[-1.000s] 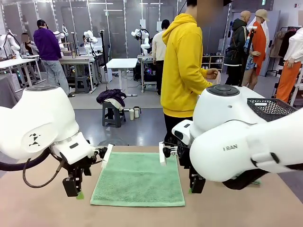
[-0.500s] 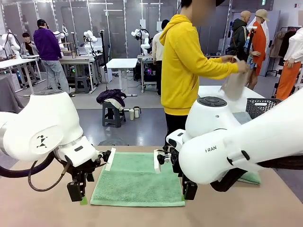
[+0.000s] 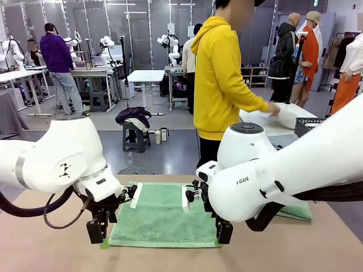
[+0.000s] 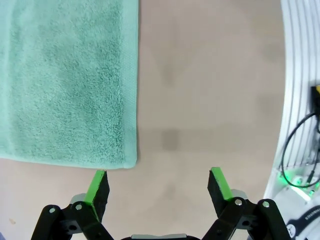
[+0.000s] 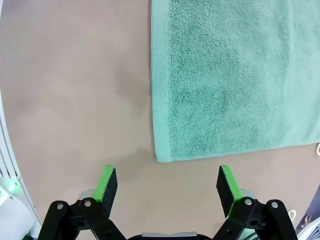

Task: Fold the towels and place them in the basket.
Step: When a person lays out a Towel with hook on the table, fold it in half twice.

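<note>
Front: towel (image 3: 164,218) flat on the surface (image 3: 51,249), centre, long side running away from the robot. Left end effector (image 3: 99,241) points down just off the towel's near-left corner, right end effector (image 3: 223,233) points down at the near-right corner; can't tell the gap of either from this angle. Second towel (image 3: 299,212) lies farther right on the surface, mostly hidden by the right arm. Person (image 3: 221,79) in a yellow hoodie stands at the far side, hand (image 3: 273,109) on a pale cloth (image 3: 266,118) on a white table; basket (image 3: 311,123) sits just beside it, part hidden by the right arm. Left wrist: left end effector (image 4: 157,187) wide, nothing between the fingers, towel (image 4: 65,80) fills the upper left, its corner just above one green pad (image 4: 96,184), bare surface (image 4: 210,75) elsewhere. Right wrist: right end effector (image 5: 167,185) wide, holding nothing, towel (image 5: 235,75) upper right, its corner above the gap between the fingers, not touching either, surface (image 5: 75,75) to the left
</note>
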Controlling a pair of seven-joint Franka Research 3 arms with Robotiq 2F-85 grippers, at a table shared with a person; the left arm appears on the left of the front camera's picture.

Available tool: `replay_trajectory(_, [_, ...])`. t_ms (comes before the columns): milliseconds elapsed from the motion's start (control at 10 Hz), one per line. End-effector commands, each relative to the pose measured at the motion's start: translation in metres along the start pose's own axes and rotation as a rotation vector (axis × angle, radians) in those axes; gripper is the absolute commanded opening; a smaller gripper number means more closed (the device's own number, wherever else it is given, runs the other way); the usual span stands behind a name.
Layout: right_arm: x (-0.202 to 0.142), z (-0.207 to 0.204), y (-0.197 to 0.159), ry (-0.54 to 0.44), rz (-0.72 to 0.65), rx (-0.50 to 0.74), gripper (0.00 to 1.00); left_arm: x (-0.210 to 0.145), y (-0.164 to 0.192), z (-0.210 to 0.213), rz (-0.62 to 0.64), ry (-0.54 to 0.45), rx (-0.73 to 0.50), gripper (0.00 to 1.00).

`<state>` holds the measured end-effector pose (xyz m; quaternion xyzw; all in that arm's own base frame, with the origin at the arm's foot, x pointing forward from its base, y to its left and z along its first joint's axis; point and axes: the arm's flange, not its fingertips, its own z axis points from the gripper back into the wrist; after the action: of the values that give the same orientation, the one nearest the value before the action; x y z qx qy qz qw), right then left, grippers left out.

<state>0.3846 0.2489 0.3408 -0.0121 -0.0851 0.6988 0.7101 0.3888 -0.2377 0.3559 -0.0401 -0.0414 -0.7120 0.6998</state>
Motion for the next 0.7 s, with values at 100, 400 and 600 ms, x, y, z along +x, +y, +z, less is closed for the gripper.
replay_trajectory(100, [0.0,-0.014,-0.009,-0.002,0.014,0.031,1.0,0.002,0.013,-0.015,0.005,-0.013,-0.015,1.0])
replay_trajectory(400, [0.001,-0.024,-0.01,0.015,0.012,0.029,1.0,0.003,0.014,-0.031,0.01,-0.008,-0.046,1.0])
replay_trajectory(600, [0.001,-0.032,-0.01,0.022,0.012,0.032,1.0,0.001,0.014,-0.04,0.029,0.007,-0.024,1.0])
